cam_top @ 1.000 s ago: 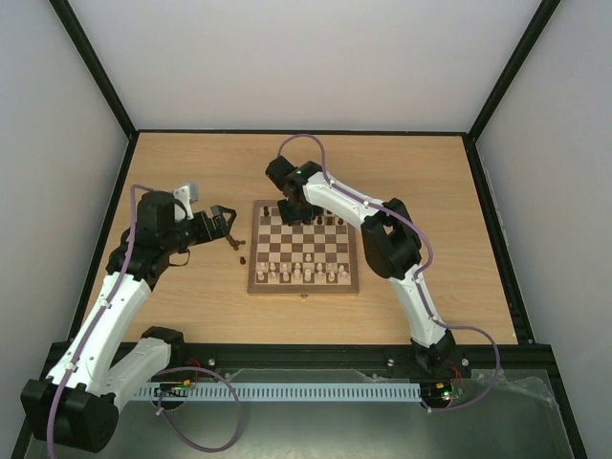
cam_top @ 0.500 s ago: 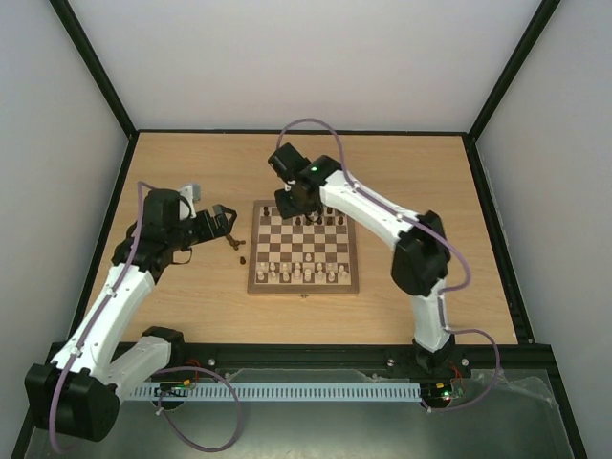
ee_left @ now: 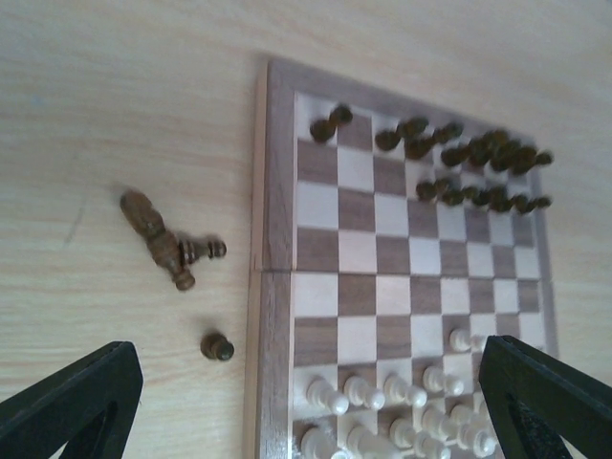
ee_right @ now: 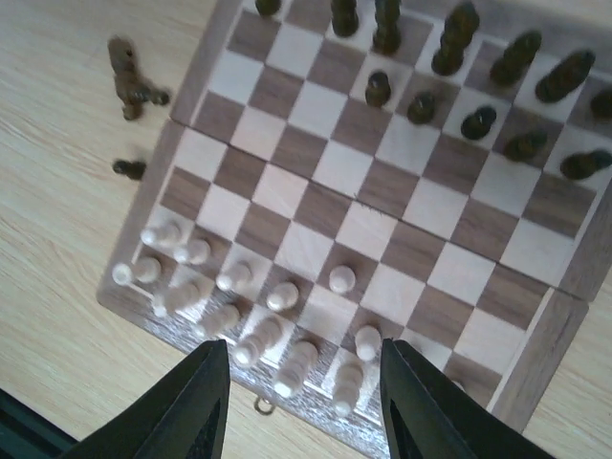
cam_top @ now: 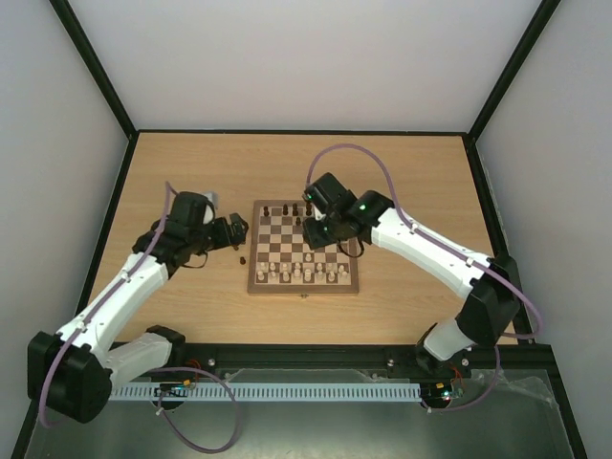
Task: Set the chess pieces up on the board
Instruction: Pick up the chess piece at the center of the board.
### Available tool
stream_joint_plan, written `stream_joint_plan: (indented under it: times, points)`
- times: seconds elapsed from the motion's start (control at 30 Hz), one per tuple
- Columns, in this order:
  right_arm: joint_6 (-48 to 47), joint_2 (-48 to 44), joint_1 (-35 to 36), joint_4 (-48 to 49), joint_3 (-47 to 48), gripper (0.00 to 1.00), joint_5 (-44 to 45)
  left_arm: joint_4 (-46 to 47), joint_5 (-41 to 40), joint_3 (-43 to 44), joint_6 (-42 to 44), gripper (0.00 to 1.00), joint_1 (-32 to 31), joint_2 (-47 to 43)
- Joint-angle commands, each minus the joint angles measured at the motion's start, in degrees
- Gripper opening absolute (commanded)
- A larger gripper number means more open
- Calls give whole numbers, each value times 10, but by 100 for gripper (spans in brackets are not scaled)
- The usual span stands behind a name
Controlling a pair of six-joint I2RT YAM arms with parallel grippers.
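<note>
The board (cam_top: 256,251) lies mid-table, also seen in the left wrist view (ee_left: 275,229) and the right wrist view (ee_right: 220,38). Dark chess pieces (cam_top: 330,219) stand along its far rows (ee_left: 478,158) (ee_right: 449,43). Off its left edge two dark pieces lie crossed (ee_left: 158,239) (ee_right: 126,78) and one stands (ee_left: 217,347) (ee_right: 129,168) (cam_top: 242,259). My left gripper (cam_top: 239,229) (ee_left: 306,421) is open above that edge, with nothing in it. My right gripper (cam_top: 318,236) (ee_right: 306,411) hangs open over the board's middle, holding nothing.
Cream pieces (cam_top: 301,274) (ee_left: 402,411) (ee_right: 249,306) crowd the board's near rows, right under both grippers' views. A small metal ring (ee_right: 263,406) sticks out of the board's near edge. Black frame rails (cam_top: 306,352) border the wooden table.
My right arm has pulled back from the board's far edge to over its middle, and its jaws have widened. My left gripper has shifted right, closer to the board's left edge.
</note>
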Motion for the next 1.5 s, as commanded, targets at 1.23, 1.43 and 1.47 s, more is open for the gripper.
stream_joint_plan:
  times: [1.23,1.43,1.47]
  points:
    - [-12,-130,-1,66,-161,45,-77,-77,-124,64,-3,41,-110,287]
    - [-12,-128,-1,68,-161,45,-79,-70,-129,67,0,40,-110,301]
    - [-12,-128,-1,67,-161,45,-79,-68,-129,68,-1,39,-110,305]
